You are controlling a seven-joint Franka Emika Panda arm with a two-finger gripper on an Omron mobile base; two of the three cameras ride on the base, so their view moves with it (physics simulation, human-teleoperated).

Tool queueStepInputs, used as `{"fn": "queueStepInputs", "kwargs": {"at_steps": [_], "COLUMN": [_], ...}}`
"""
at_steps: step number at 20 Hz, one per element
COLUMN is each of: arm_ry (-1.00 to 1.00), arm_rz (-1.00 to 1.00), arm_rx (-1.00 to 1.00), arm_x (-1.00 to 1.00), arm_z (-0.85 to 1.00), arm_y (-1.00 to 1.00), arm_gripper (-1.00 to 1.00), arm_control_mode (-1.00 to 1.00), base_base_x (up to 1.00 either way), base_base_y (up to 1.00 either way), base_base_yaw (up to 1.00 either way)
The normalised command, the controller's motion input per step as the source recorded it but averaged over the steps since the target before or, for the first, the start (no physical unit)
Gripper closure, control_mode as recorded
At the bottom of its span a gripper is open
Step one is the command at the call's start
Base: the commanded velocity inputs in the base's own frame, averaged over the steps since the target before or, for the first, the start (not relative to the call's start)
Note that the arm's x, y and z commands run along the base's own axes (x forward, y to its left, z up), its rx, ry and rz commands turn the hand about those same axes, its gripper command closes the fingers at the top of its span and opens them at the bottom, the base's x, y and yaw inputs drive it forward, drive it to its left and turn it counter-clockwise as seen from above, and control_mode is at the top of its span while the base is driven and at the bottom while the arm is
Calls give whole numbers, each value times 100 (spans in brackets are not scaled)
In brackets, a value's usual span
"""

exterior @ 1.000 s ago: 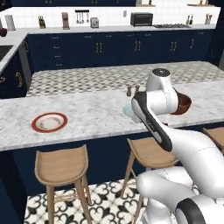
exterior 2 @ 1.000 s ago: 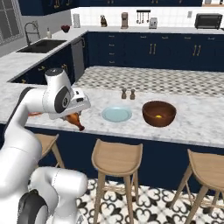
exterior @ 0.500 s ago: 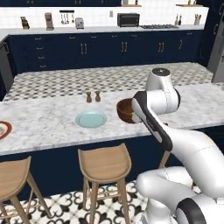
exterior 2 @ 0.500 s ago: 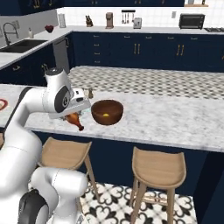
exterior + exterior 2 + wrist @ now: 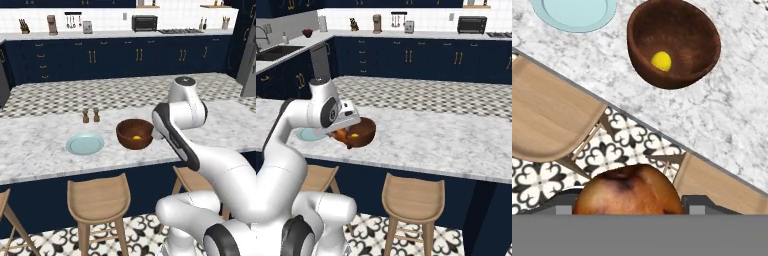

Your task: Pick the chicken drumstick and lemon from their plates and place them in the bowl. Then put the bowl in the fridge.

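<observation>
Gripper (image 5: 628, 212) clenched on the chicken drumstick (image 5: 628, 192), the golden-brown meat filling the gap between the two dark finger tips in the hand view. In the right base view, same gripper (image 5: 346, 134) held at the near edge of the counter (image 5: 431, 140), drumstick (image 5: 343, 135) tucked under the hand, just beside the bowl (image 5: 361, 134) and not yet inside it. Below the drumstick in the hand view, wooden stools (image 5: 547, 117) and patterned floor tiles (image 5: 632, 140), so hanging off the counter edge, not over the bowl. Bowl (image 5: 673, 42) dark reddish-brown, upright on the marble counter (image 5: 727, 100), with the lemon (image 5: 661, 61) already lying at its bottom. Pale blue plate (image 5: 574, 12) just beside the bowl, apart from it. In the left base view, plate (image 5: 85, 144) left of the bowl (image 5: 134, 133), lemon (image 5: 136, 137) visible inside, two small shakers (image 5: 90, 115) behind the plate.
</observation>
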Motion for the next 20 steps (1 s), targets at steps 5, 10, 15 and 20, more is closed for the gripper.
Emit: {"fn": "queueStepInputs", "kwargs": {"at_steps": [5,10,15,20], "arm_ry": [0,0,0,6], "arm_rz": [0,0,0,3], "arm_rx": [0,0,0,-1], "arm_x": [0,0,17,94], "arm_z": [0,0,0,0], "arm_y": [0,0,0,8], "arm_gripper": [100,100,100,100], "arm_control_mode": [100,100,-100,-100], "base_base_x": [80,38,3,0], "base_base_y": [18,6,0,0], "base_base_yaw": [0,0,0,0]}}
